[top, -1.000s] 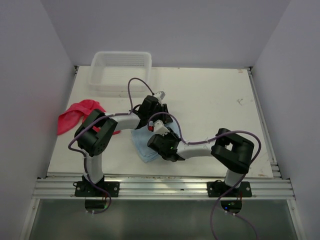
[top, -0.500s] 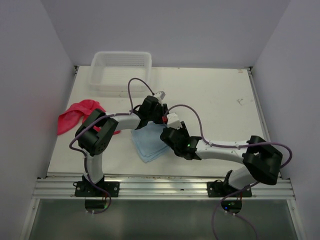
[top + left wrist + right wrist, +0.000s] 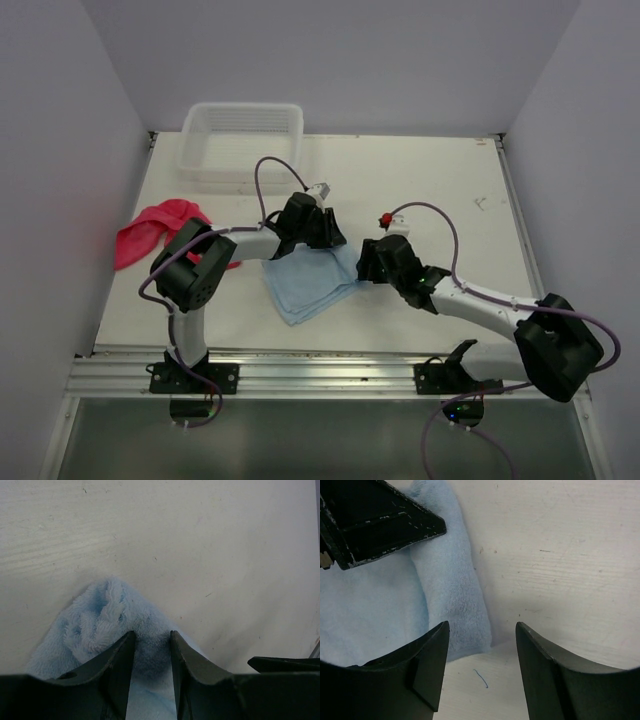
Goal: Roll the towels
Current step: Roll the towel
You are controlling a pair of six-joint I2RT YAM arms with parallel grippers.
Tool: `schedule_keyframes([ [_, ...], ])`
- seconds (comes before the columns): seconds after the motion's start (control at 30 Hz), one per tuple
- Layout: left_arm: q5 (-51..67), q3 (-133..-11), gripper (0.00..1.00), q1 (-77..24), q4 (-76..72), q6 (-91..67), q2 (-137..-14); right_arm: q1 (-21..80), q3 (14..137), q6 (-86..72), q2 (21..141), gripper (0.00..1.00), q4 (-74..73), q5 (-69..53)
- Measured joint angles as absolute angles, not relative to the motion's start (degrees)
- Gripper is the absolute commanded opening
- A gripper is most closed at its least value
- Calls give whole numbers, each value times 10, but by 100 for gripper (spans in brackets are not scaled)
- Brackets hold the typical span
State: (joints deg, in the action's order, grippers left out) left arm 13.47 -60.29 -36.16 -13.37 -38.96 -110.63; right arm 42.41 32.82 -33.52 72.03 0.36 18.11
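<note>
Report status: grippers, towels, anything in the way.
Left gripper shut on blue towel, far edge; right gripper open, empty, at its folded side. No roll yet; red towel bunched far left, untouched. Nothing blocking; basket far back.

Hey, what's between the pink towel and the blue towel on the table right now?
The left arm: its elbow and forearm stand between the pink towel and the blue towel. The top external view shows this.
</note>
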Motion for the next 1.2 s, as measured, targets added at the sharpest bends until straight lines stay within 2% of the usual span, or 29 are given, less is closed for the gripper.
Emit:
schedule_keyframes([
  [0.27,135,-601,39,-362,-137,-390,-1105,383,316,-370,748,61,60,81],
  [0.53,133,-596,39,-362,-137,-389,-1101,373,307,-376,787,61,97,53],
  [0.63,132,-593,39,-362,-136,-389,-1098,367,302,-375,809,58,110,46],
  [0.7,131,-592,39,-362,-135,-389,-1096,366,301,-373,820,51,119,39],
  [0.83,130,-592,39,-361,-133,-388,-1096,366,296,-365,826,26,143,28],
  [0.93,130,-595,39,-361,-129,-388,-1096,366,289,-354,824,15,155,26],
  [1.07,130,-609,39,-360,-107,-383,-1096,366,287,-334,818,4,158,24],
  [1.2,129,-632,40,-360,-72,-379,-1096,370,283,-311,808,0,157,33],
])
